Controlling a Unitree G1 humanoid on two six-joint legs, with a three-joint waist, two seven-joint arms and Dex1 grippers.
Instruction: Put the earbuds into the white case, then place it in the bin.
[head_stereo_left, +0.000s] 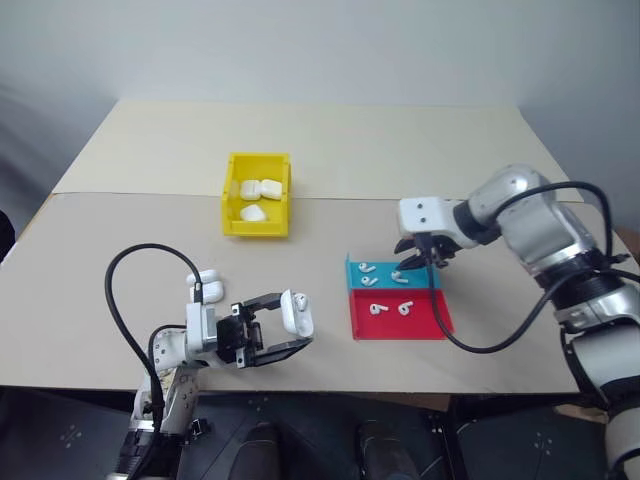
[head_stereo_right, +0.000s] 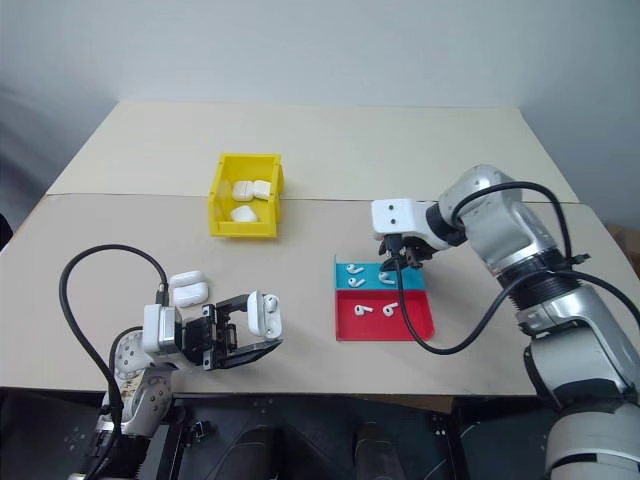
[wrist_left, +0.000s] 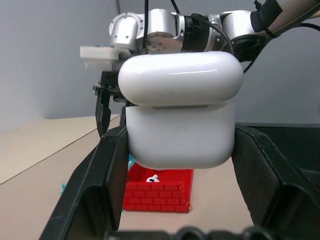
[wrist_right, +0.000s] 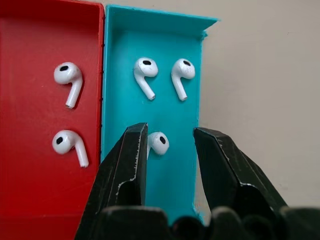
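Case (head_stereo_left: 296, 312) is gripped lid-open in the left end effector (head_stereo_left: 283, 325), near the bench front edge, well left of the teal tray (wrist_right: 175, 185). Right end effector (wrist_right: 170, 150) is held open just above the teal tray, one earbud (wrist_right: 159, 142) lying between its fingers, stem hidden behind one finger. Right arm is judged nearer. Bin (head_stereo_left: 232, 212) stands behind, well apart.

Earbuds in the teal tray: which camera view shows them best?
The right wrist view: three earbuds lie in the teal tray, one between the right hand's open fingers. The eye views show them as small white specks; the left wrist view hides the teal tray.
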